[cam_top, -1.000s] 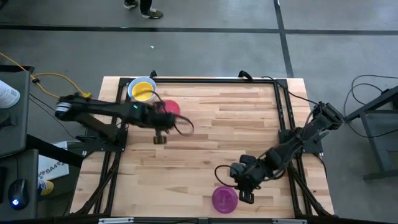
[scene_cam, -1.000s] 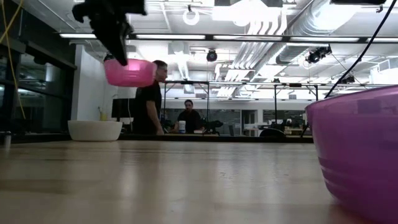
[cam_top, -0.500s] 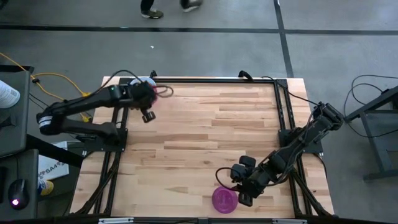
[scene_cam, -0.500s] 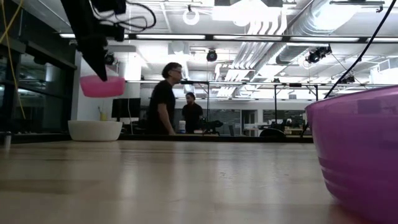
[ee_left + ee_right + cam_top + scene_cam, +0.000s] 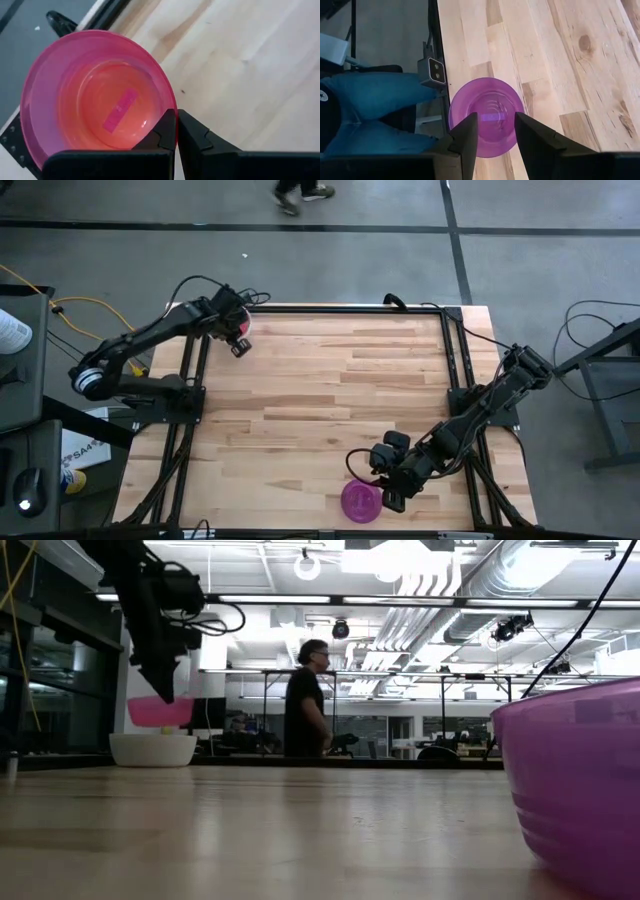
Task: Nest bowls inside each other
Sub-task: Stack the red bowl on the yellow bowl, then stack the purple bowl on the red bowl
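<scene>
Left hand (image 5: 176,131), clamped on red bowl (image 5: 95,95); low view shows white bowl (image 5: 152,749) beneath.

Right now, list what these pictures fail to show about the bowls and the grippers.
- High view: the stack at the table's far left corner is mostly covered by the left gripper and its red bowl.
- Low view: only the white bowl shows below the red one; what is nested inside is hidden by its wall.
- Low view: the purple bowl is cut off by the right edge.
- Right wrist view: the right gripper stands open above the purple bowl; any contact is unclear.
</scene>
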Robot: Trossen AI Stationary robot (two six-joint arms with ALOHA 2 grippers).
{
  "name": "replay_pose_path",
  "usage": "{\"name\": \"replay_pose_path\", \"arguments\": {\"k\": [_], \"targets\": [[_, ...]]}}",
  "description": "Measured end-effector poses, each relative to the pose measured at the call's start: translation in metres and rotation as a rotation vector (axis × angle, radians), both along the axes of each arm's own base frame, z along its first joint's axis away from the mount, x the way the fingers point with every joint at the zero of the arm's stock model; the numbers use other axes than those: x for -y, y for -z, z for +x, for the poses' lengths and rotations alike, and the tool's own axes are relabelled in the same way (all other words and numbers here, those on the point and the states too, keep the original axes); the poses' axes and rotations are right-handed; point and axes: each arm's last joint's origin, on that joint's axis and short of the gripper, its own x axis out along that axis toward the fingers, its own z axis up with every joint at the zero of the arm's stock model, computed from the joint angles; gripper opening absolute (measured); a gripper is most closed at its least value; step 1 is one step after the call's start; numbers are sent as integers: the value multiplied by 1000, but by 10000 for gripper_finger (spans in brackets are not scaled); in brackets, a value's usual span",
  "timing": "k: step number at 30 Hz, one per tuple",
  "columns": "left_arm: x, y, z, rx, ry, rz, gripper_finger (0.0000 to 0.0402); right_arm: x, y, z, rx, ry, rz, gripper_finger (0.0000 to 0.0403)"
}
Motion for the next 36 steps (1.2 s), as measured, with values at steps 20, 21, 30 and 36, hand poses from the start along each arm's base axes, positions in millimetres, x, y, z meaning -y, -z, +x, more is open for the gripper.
{"name": "replay_pose_path", "arguments": {"k": [20, 21, 30, 36], "targets": [[-38, 41, 10, -109, -62, -74, 0, -3, 0, -2, -3, -9, 5, 122], [-39, 43, 10, -113, -62, -77, 1, -4, 0, -3, -2, -12, 5, 122], [-40, 45, 13, -105, -26, -91, 50, -9, 0, -7, -1, -28, 6, 122], [-40, 45, 13, -92, -15, -102, 69, -9, 0, -7, -1, -26, 5, 122]]}}
